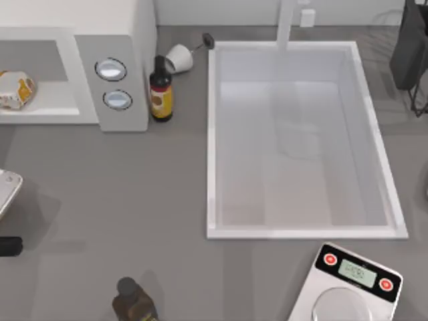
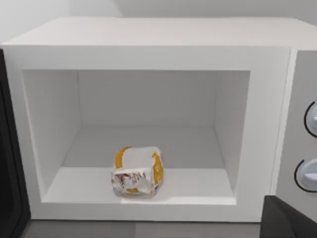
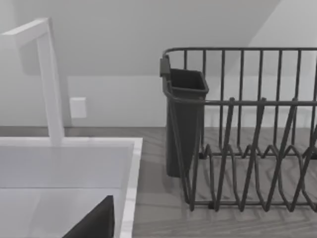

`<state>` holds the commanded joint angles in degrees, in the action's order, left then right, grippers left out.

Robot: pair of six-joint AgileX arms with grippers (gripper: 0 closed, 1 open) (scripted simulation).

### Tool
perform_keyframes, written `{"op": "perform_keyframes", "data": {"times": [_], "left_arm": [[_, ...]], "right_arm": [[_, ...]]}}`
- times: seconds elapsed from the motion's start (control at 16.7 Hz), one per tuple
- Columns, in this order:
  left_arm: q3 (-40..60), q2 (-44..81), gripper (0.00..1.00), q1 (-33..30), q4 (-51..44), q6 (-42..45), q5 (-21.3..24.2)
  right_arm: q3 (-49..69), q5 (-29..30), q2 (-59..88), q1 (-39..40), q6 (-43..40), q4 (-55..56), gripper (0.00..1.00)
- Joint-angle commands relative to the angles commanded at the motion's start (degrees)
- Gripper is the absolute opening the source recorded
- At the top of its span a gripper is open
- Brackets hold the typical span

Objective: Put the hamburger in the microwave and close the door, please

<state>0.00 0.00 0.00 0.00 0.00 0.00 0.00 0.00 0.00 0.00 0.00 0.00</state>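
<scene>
Inside, the hamburger (image 2: pixel 137 170) rests on the floor of the microwave (image 2: pixel 148 54), near the cavity's front lip with open room on both sides and behind. In the top view the microwave sits at ten o'clock on the desk (image 1: pixel 134 200), a brown bottle (image 1: pixel 160 90) touching its right edge, and the left wrist view shows the door (image 1: pixel 7 187) swung open at the microwave's left. I cannot tell how far either hand is open.

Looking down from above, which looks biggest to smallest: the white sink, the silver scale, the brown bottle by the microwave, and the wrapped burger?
1. White rectangular sink, by far.
2. Silver scale with red buttons, partly cut off.
3. Dark brown bottle.
4. Paper-wrapped hamburger, close to the bottle and cut off, so unsure.
</scene>
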Motion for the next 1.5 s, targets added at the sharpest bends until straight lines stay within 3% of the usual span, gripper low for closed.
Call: {"op": "perform_keyframes", "data": {"times": [0.3,0.72,1.2,1.5], "left_arm": [[0.3,0.7,0.0,-1.0,0.4,0.0,-1.0],[3.6,8.6,0.0,-14.6,5.0,0.1,-14.6],[3.8,10.5,0.0,-17.1,6.5,0.1,-17.2],[3.1,19.4,0.0,-24.7,17.0,0.2,-24.9]], "right_arm": [[0.0,0.0,0.0,0.0,0.0,0.0,1.0],[0.0,0.0,0.0,0.0,0.0,0.0,1.0],[0.0,0.0,0.0,0.0,0.0,0.0,1.0],[0.0,0.0,0.0,0.0,0.0,0.0,1.0]]}}
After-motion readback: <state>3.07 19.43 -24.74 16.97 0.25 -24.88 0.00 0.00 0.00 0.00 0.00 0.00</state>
